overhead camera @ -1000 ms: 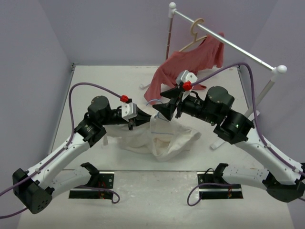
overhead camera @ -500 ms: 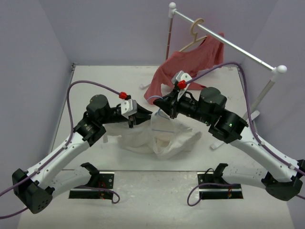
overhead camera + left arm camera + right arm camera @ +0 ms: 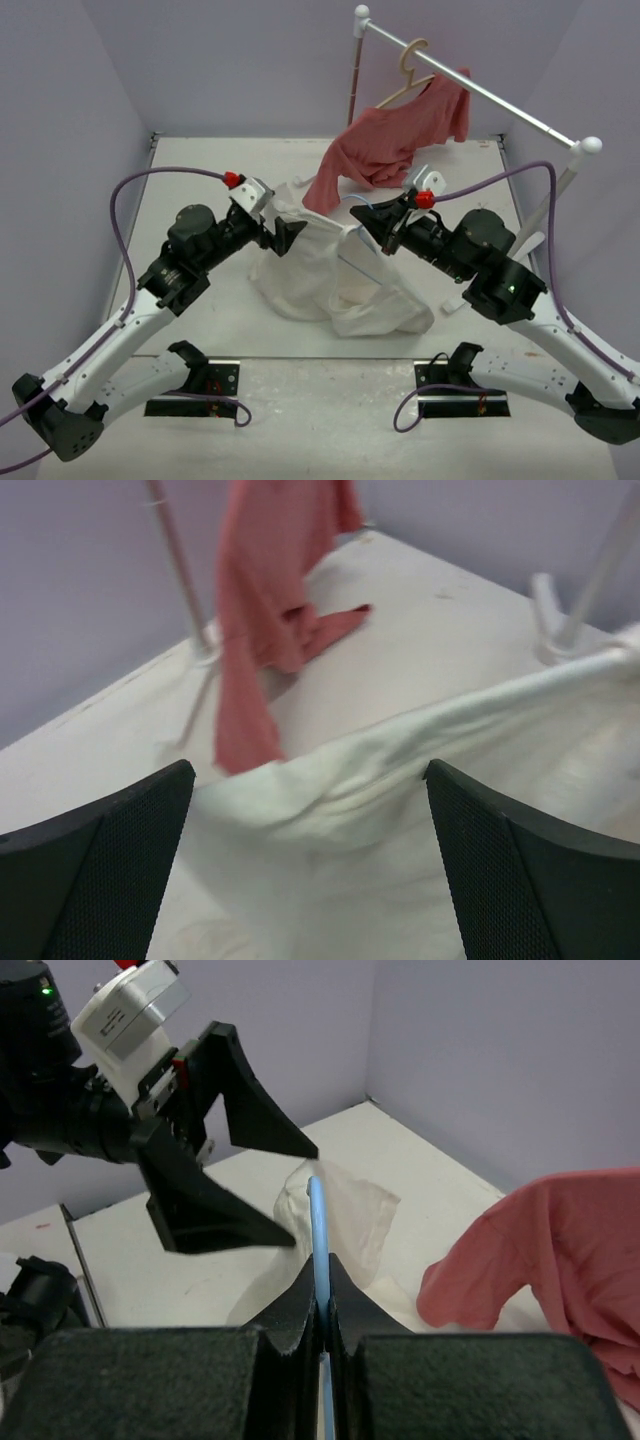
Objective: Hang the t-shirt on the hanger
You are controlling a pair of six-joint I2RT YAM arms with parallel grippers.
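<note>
The cream-white t-shirt (image 3: 320,280) is lifted at its top edge and drapes down onto the table. The light-blue wire hanger (image 3: 358,264) runs partly inside the cloth. My right gripper (image 3: 387,228) is shut on the hanger's wire (image 3: 318,1222), which sticks up between the jaws (image 3: 322,1265) in the right wrist view. My left gripper (image 3: 286,232) stands open at the shirt's upper left. In the left wrist view the t-shirt's (image 3: 340,810) edge stretches across between the wide-apart fingers (image 3: 100,860) of the left gripper (image 3: 308,772), which do not pinch it.
A salmon-red shirt (image 3: 390,150) hangs on a beige hanger (image 3: 410,68) from the white rail (image 3: 480,95) at the back right and trails onto the table. The rack's post (image 3: 545,205) and foot stand just right of my right arm. Purple walls enclose the table.
My left gripper has opened, let go and drawn back to the left. My right gripper has shut on the hanger and pulled right. The t-shirt is now raised and spread wider.
</note>
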